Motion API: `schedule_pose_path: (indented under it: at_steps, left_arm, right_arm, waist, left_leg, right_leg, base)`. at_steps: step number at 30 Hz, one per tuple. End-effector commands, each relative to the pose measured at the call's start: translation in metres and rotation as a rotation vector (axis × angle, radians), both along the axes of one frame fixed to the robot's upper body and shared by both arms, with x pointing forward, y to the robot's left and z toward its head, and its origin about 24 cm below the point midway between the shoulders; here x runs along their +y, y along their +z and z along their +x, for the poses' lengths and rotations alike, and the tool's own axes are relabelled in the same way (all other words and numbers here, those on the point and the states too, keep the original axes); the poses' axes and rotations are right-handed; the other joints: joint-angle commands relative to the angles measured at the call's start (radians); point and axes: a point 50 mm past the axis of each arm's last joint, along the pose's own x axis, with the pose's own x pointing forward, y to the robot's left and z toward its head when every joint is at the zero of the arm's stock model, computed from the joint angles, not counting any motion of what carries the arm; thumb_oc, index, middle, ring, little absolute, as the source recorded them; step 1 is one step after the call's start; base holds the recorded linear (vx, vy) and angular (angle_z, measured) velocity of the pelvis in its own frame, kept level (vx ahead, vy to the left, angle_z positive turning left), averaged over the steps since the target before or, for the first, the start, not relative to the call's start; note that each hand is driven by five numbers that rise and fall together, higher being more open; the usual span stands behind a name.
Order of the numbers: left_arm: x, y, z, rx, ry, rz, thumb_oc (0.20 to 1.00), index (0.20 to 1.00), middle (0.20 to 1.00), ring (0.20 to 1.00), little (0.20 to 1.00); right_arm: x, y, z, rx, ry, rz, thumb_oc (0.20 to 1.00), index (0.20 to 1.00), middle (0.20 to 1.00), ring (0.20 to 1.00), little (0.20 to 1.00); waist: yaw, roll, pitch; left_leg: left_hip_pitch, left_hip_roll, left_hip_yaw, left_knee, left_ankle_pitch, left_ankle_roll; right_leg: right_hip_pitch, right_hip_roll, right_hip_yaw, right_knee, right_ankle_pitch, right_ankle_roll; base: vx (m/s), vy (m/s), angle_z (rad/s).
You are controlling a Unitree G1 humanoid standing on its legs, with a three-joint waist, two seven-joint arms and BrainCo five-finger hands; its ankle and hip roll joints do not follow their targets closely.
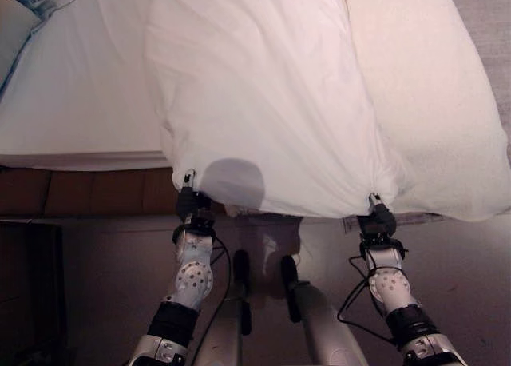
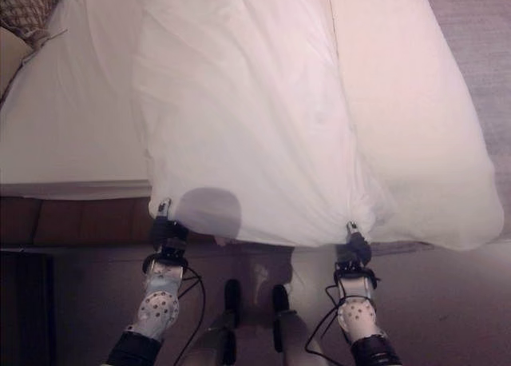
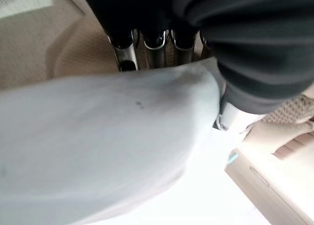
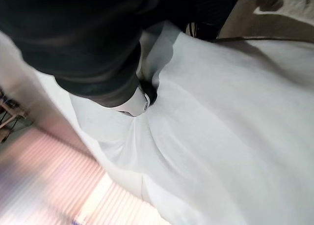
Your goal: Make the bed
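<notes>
Glossy floor (image 1: 479, 262), dark wooden bedframe (image 1: 88, 192)

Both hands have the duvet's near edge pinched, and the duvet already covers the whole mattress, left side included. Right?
Not quite. Both the left hand and the right hand do grip the duvet's near edge, but the left eye view shows the mattress's left side still bare, with only the sheet showing.

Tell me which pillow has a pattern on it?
The small patterned pillow at the far left corner. The plain pillow just below it has no pattern.
</notes>
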Motion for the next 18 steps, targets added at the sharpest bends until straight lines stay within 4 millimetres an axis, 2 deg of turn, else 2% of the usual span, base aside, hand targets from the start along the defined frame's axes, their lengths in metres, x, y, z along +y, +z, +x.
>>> schedule_pose_path:
  at_steps: [1, 2, 3, 5, 6, 10, 11, 15, 16, 17, 18]
  left_arm:
    - [0.027, 0.055, 0.009, -0.196, 0.125, 0.147, 0.2, 0.2, 0.2, 0.2, 0.2]
    - [0.032, 0.065, 0.009, -0.225, 0.144, 0.166, 0.2, 0.2, 0.2, 0.2, 0.2]
    - [0.045, 0.082, 0.006, -0.282, 0.203, 0.196, 0.2, 0.2, 0.2, 0.2, 0.2]
    - [0.045, 0.082, 0.006, -0.281, 0.204, 0.197, 0.2, 0.2, 0.2, 0.2, 0.2]
    - [0.058, 0.099, -0.004, -0.343, 0.289, 0.256, 0.2, 0.2, 0.2, 0.2, 0.2]
    - [0.082, 0.102, -0.023, -0.321, 0.471, 0.337, 0.2, 0.2, 0.2, 0.2, 0.2]
    - [0.095, 0.093, -0.034, -0.26, 0.567, 0.376, 0.2, 0.2, 0.2, 0.2, 0.2]
    - [0.109, 0.078, -0.048, -0.16, 0.668, 0.448, 0.2, 0.2, 0.2, 0.2, 0.2]
    - [0.116, 0.068, -0.055, -0.096, 0.714, 0.479, 0.2, 0.2, 0.2, 0.2, 0.2]
    - [0.123, 0.042, -0.067, 0.027, 0.752, 0.493, 0.2, 0.2, 0.2, 0.2, 0.2]
    - [0.124, 0.024, -0.075, 0.117, 0.752, 0.534, 0.2, 0.2, 0.2, 0.2, 0.2]
  right_arm:
    - [-0.003, 0.059, 0.007, -0.215, -0.021, -0.156, 0.2, 0.2, 0.2, 0.2, 0.2]
    - [-0.002, 0.069, 0.007, -0.246, -0.017, -0.169, 0.2, 0.2, 0.2, 0.2, 0.2]
    - [0.001, 0.086, 0.005, -0.317, -0.004, -0.186, 0.2, 0.2, 0.2, 0.2, 0.2]
    - [0.002, 0.087, 0.005, -0.317, -0.004, -0.186, 0.2, 0.2, 0.2, 0.2, 0.2]
    - [0.001, 0.1, 0.0, -0.375, -0.007, -0.203, 0.2, 0.2, 0.2, 0.2, 0.2]
    - [0.006, 0.109, -0.015, -0.445, 0.014, -0.221, 0.2, 0.2, 0.2, 0.2, 0.2]
    - [0.005, 0.105, -0.022, -0.45, 0.017, -0.239, 0.2, 0.2, 0.2, 0.2, 0.2]
    - [0.001, 0.094, -0.029, -0.418, 0.013, -0.253, 0.2, 0.2, 0.2, 0.2, 0.2]
    - [0.0, 0.087, -0.032, -0.395, 0.021, -0.264, 0.2, 0.2, 0.2, 0.2, 0.2]
    - [-0.004, 0.067, -0.037, -0.326, 0.036, -0.28, 0.2, 0.2, 0.2, 0.2, 0.2]
    - [-0.01, 0.037, -0.041, -0.21, 0.044, -0.297, 0.2, 0.2, 0.2, 0.2, 0.2]
  waist:
    - [0.001, 0.0, -0.077]
    - [0.003, -0.002, -0.074]
    - [0.009, -0.007, -0.072]
    - [0.008, -0.008, -0.071]
    - [0.015, -0.012, -0.069]
    - [0.024, -0.021, -0.064]
    - [0.029, -0.024, -0.06]
    - [0.036, -0.026, -0.061]
    - [0.039, -0.028, -0.056]
    - [0.043, -0.031, -0.051]
    - [0.047, -0.032, -0.043]
  left_leg:
    - [0.013, -0.02, 0.019, 0.017, -0.062, -0.012]
    - [0.012, -0.022, 0.02, 0.022, -0.065, -0.011]
    - [0.009, -0.025, 0.02, 0.029, -0.069, -0.008]
    - [0.009, -0.025, 0.021, 0.031, -0.069, -0.008]
    - [0.003, -0.029, 0.02, 0.038, -0.074, -0.005]
    - [-0.004, -0.034, 0.025, 0.046, -0.081, 0.001]
    - [-0.006, -0.037, 0.026, 0.043, -0.082, 0.005]
    - [-0.007, -0.038, 0.03, 0.042, -0.085, 0.008]
    - [-0.009, -0.038, 0.031, 0.042, -0.085, 0.009]
    - [-0.011, -0.038, 0.031, 0.045, -0.086, 0.012]
    - [-0.012, -0.039, 0.032, 0.047, -0.088, 0.013]
  right_leg:
    - [0.06, -0.007, 0.042, -0.214, 0.118, 0.124]
    - [0.06, -0.009, 0.043, -0.211, 0.118, 0.125]
    - [0.058, -0.011, 0.046, -0.206, 0.119, 0.127]
    - [0.058, -0.011, 0.046, -0.206, 0.119, 0.127]
    - [0.055, -0.014, 0.047, -0.203, 0.12, 0.13]
    - [0.053, -0.019, 0.052, -0.204, 0.125, 0.135]
    - [0.053, -0.022, 0.055, -0.212, 0.129, 0.138]
    - [0.055, -0.025, 0.058, -0.224, 0.135, 0.141]
    - [0.055, -0.026, 0.059, -0.226, 0.137, 0.142]
    - [0.056, -0.028, 0.061, -0.229, 0.14, 0.143]
    - [0.058, -0.031, 0.06, -0.232, 0.142, 0.144]
  base:
    - [-0.01, 0.049, -0.05]
    - [-0.01, 0.099, -0.04]
    - [-0.01, 0.073, 0.01]
    - [0.0, 0.051, -0.01]
    - [0.0, 0.074, -0.01]
    - [0.01, 0.071, -0.04]
    - [0.01, 0.059, 0.0]
    - [0.01, 0.042, 0.0]
    - [0.01, 0.046, -0.01]
    - [0.01, 0.067, -0.07]
    - [0.01, 0.047, -0.08]
